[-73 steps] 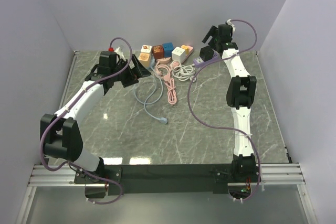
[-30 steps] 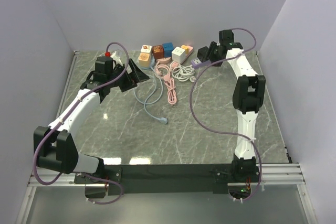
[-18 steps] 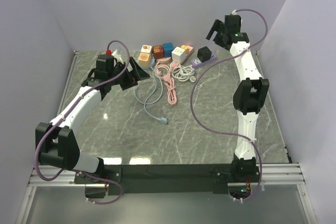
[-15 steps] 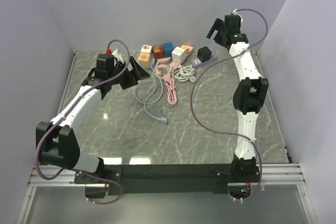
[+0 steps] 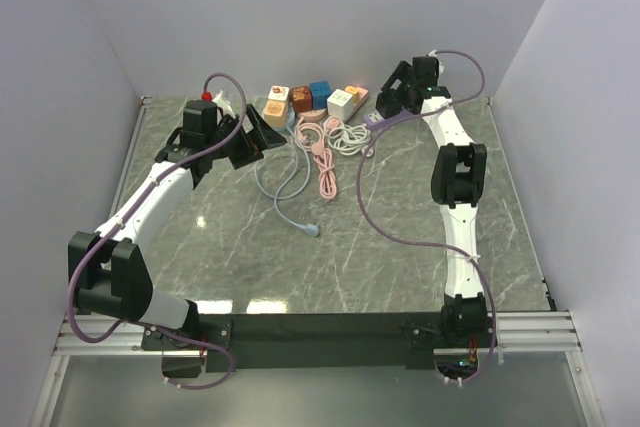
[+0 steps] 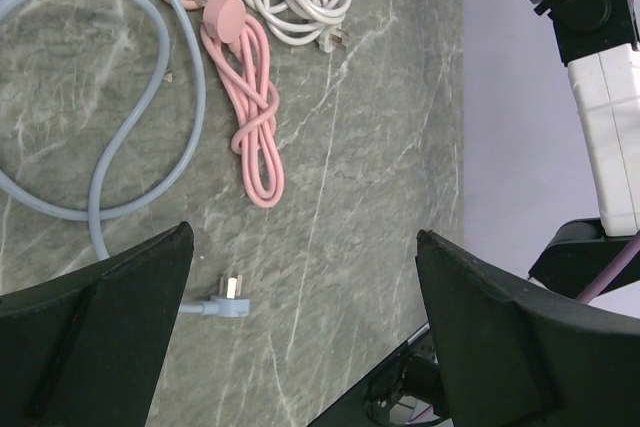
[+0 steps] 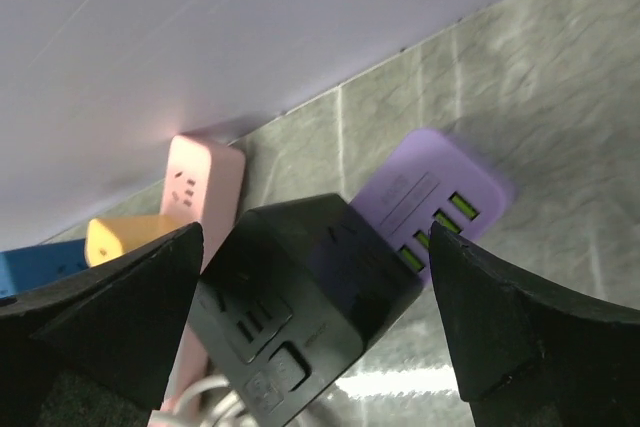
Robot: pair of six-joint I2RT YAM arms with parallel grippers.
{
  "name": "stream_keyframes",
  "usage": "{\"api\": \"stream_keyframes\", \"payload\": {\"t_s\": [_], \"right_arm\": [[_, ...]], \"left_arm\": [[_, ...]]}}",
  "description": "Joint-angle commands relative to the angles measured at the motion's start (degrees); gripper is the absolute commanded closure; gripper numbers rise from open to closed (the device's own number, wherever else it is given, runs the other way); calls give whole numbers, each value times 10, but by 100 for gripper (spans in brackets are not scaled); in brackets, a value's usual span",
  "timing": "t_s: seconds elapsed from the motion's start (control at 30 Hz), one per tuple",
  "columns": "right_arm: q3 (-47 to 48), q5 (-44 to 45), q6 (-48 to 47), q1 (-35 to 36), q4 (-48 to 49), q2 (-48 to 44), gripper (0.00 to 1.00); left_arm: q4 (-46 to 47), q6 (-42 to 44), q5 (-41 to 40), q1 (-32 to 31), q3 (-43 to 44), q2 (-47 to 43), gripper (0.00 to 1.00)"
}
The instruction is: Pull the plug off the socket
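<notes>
A black cube plug (image 7: 300, 297) sits in a purple power strip (image 7: 435, 192) at the back of the table. My right gripper (image 7: 315, 277) is open; its fingers stand on either side of the black plug with a gap on both sides. In the top view the right gripper (image 5: 393, 97) hangs over the plug and mostly hides it; the purple strip (image 5: 376, 118) shows beside it. My left gripper (image 5: 258, 134) is open and empty, back left, over the marble; in its wrist view the left gripper (image 6: 303, 247) is above the table with the cables.
A row of coloured socket blocks (image 5: 320, 94) and a pink strip (image 7: 205, 182) lie left of the plug. A white cable coil (image 5: 348, 135), a pink cable (image 5: 322, 162) and a blue cable ending in a plug (image 6: 225, 302) lie mid-table. Walls stand close behind.
My right gripper, raised toward the back wall half a second ago, has come back down and left over the black plug. The left arm has barely moved.
</notes>
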Motion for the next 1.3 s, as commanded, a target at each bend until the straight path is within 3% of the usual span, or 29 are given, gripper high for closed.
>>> {"api": "stream_keyframes", "payload": {"t_s": [0.0,0.37,0.9,1.27], "right_arm": [[37,-63,65,-14,9,11,0],[47,-99,65,-17,-11,33,0],[-9,-78,-73,-14,-201,-29,3],[-269,-78,-113,-5,-221,-198,3]], "left_arm": [[26,-14,0,-2,4,-6,1],[37,-31,1,-2,1,5,0],[53,-40,15,-3,-10,-3,1],[70,-39,13,-10,-51,-23,1]]}}
